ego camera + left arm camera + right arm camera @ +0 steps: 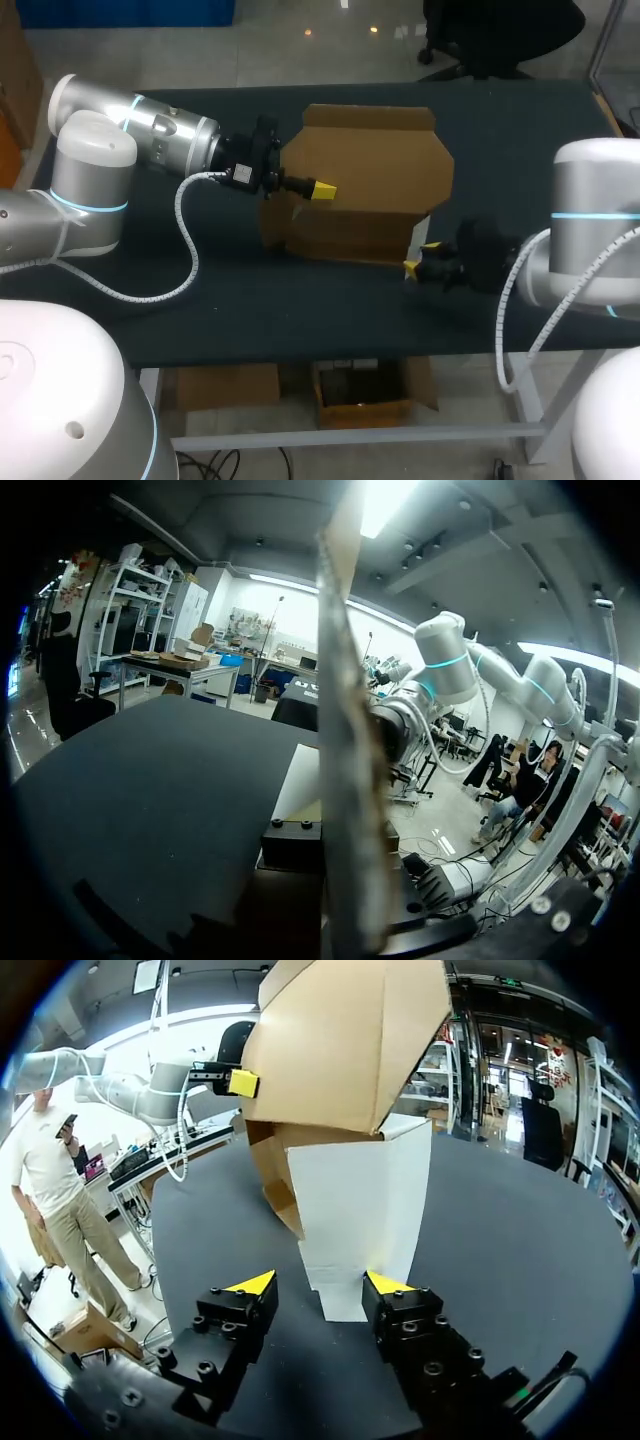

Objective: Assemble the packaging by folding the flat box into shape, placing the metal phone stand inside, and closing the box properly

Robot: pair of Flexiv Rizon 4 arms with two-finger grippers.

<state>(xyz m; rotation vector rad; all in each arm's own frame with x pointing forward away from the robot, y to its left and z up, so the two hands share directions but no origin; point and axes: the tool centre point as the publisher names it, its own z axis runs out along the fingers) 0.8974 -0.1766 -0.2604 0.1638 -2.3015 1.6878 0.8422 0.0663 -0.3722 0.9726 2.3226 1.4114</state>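
A brown cardboard box (370, 180), partly folded, stands tilted in the middle of the dark table. My left gripper (322, 189) is shut on its left panel, and in the left wrist view that panel (345, 730) rises edge-on from between the fingers. My right gripper (417, 257) is low at the box's front right corner. In the right wrist view it (320, 1285) is open, and a white flap (360, 1210) of the box hangs down to the table between its yellow tips. The metal phone stand is not in any view.
The dark table mat (150, 320) lies bare to the left and front of the box. My left arm's white cable (190, 250) loops over it near the front left. The table's front edge (330, 355) runs some way in front of my right gripper.
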